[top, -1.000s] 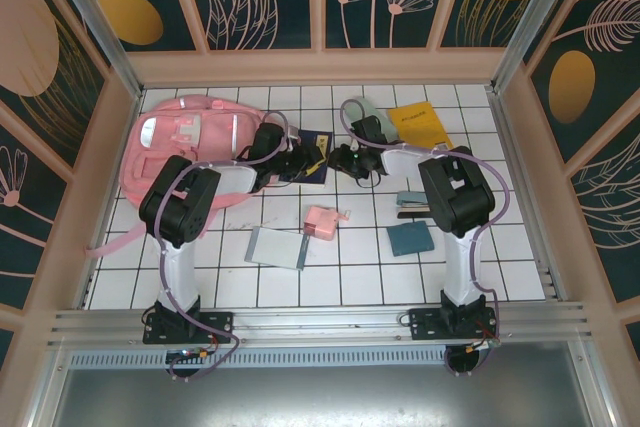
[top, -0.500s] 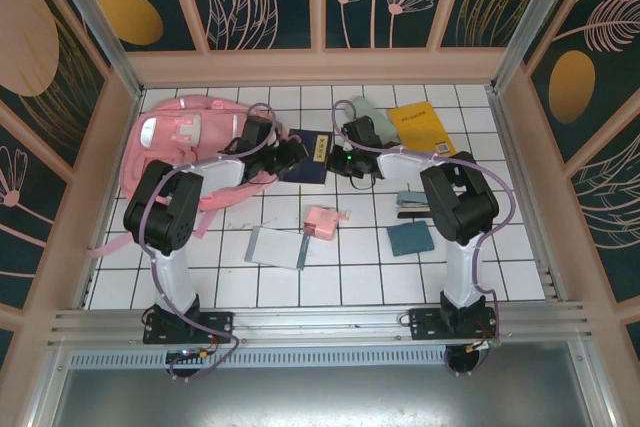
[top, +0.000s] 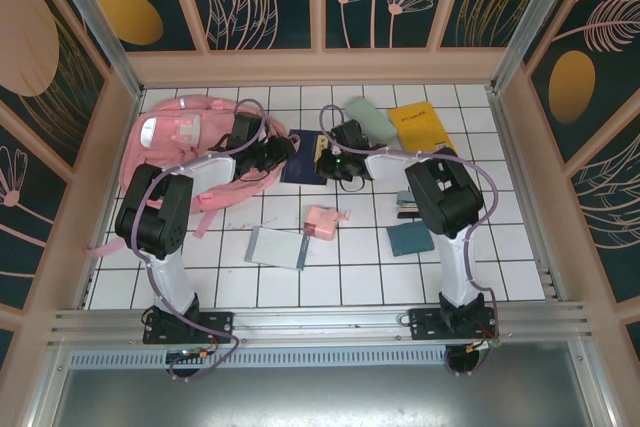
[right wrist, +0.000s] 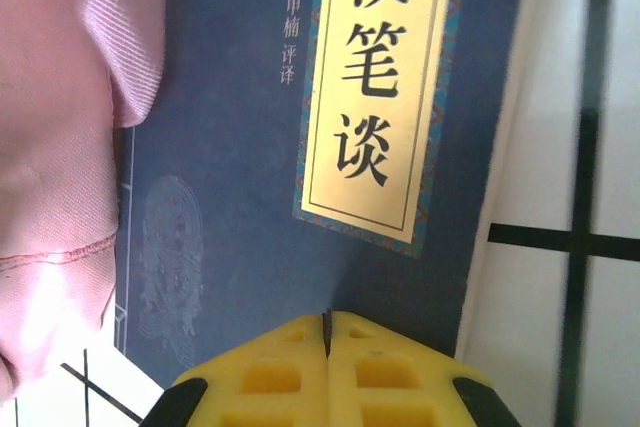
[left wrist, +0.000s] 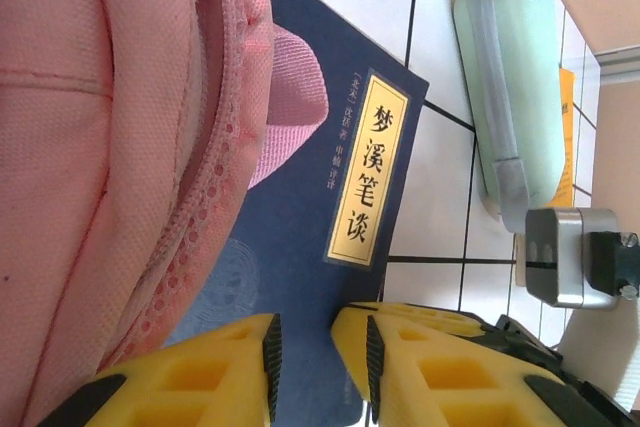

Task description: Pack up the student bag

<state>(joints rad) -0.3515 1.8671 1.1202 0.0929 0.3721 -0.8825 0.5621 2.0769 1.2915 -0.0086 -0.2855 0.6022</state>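
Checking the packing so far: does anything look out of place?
The blue book lies partly covered by the backpack's zip edge, with a pink tab draped across its cover. It isn't clear that it is inside.

The student bag (left wrist: 100,97) is coarse woven cloth, the book cover (left wrist: 290,277) matt paper.

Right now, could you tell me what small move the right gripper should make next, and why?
Probably nudge the book a little toward the bag with the right gripper. Its jaws are shut at the book's edge, and only one corner lies under the pink fabric; most of the cover lies bare on the tiles.
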